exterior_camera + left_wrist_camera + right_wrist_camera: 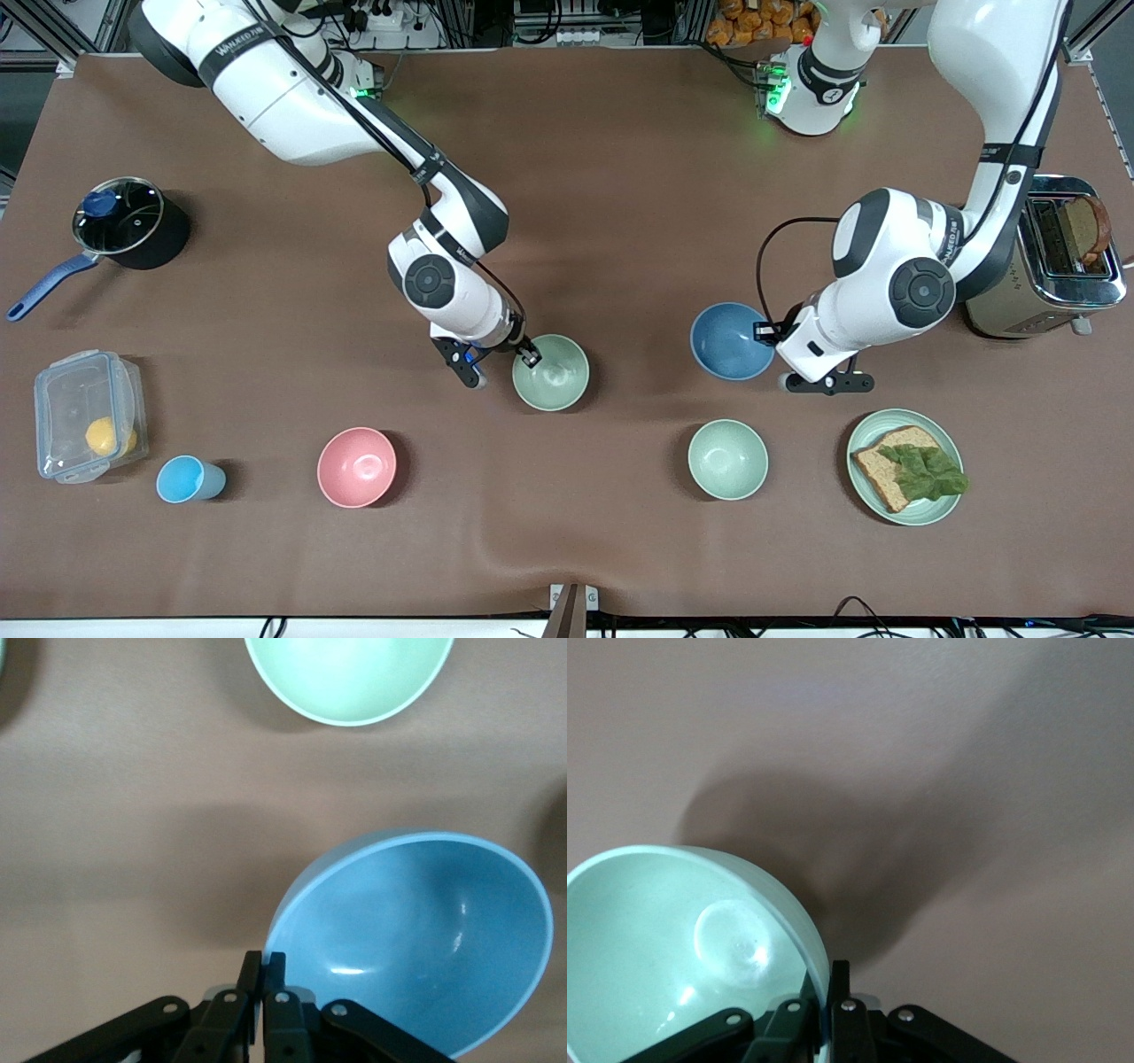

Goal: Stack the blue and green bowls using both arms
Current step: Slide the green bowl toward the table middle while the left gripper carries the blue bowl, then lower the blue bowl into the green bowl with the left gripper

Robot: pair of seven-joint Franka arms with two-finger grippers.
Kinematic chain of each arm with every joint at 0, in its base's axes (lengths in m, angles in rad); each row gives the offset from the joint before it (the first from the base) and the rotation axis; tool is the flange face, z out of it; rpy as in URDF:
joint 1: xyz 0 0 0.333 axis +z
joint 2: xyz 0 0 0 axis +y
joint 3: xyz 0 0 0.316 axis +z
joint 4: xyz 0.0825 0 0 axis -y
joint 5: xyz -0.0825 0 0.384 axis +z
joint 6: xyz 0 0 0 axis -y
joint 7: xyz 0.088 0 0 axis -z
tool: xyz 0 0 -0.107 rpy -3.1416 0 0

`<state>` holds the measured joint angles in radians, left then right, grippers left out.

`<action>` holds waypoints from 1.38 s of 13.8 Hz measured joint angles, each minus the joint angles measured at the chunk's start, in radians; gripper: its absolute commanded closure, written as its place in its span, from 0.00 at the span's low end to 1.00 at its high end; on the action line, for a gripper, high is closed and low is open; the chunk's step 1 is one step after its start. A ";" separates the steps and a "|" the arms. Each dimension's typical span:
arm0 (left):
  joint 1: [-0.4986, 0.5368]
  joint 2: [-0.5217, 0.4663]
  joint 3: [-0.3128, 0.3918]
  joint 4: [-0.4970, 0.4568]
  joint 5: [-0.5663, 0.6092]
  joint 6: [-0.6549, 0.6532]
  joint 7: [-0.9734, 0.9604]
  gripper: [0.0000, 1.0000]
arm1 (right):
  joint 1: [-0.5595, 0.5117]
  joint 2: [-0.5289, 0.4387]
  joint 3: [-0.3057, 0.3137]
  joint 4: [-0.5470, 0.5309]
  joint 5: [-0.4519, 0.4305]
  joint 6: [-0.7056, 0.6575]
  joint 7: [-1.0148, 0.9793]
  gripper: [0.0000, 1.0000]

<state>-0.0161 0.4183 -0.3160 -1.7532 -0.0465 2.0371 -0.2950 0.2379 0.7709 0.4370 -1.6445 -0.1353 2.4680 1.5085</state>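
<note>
- While both bowls are pinched only by a thin stretch of rim, the mint-green bowl (727, 459) and the plate (904, 466) of bread and lettuce lie nearest the front camera, just below the left arm's working spot; a low swing with the load could clip either.
- The left gripper (264, 979) is clenched on the rim of the blue bowl (732, 340), which hangs tilted over the table some way from the toaster (1045, 257). My guess is that so narrow a bite lets the bowl pivot or slide out if the arm turns quickly.
- The right gripper (830, 992) is likewise clamped on the rim of the green bowl (550, 372), near mid-table, seemingly lifted and tipped. The same slip threatens here.
- Two tilted bowls brought together may meet rim to rim and jam rather than nest; the arms, closing on each other, could also bump wrists.
</note>
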 measured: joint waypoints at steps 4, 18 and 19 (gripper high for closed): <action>0.000 0.000 -0.035 0.000 -0.019 0.000 -0.044 1.00 | -0.008 -0.008 0.001 -0.023 -0.048 0.000 0.013 0.50; -0.122 0.107 -0.081 0.157 -0.019 0.000 -0.297 1.00 | -0.178 -0.156 0.053 0.063 0.015 -0.296 0.264 0.00; -0.134 0.123 -0.081 0.169 -0.019 0.000 -0.311 1.00 | -0.177 -0.121 0.049 0.060 0.016 -0.243 0.295 0.00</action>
<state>-0.1502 0.5409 -0.3967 -1.5843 -0.0659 2.0373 -0.6058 0.0609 0.6504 0.4856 -1.5843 -0.1196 2.2248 1.8033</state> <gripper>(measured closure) 0.956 0.000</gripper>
